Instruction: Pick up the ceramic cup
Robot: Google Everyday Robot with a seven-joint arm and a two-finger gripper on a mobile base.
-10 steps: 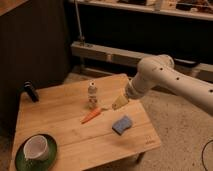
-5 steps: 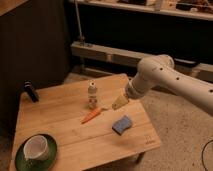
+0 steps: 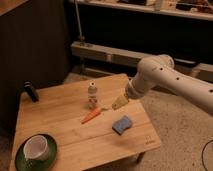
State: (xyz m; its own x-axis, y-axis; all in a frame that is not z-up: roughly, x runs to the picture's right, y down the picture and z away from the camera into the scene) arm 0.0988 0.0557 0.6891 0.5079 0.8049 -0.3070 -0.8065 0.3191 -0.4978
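Spotted ceramic cup (image 3: 36, 147) on green saucer (image 3: 19, 159), counter's (image 3: 65, 127) near-left corner.
Found pincer (image 3: 118, 103) poised over counter's right side, near carrot (image 3: 91, 116), well apart from cup; could not tell its opening.

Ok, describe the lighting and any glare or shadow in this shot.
Camera view: the light is warm and dim. The wooden table is lit, while the background behind it falls into near-black. Camera view: the ceramic cup on its green saucer shows no harsh glare. Camera view: the gripper, above the table's right side, looks pale yellow.
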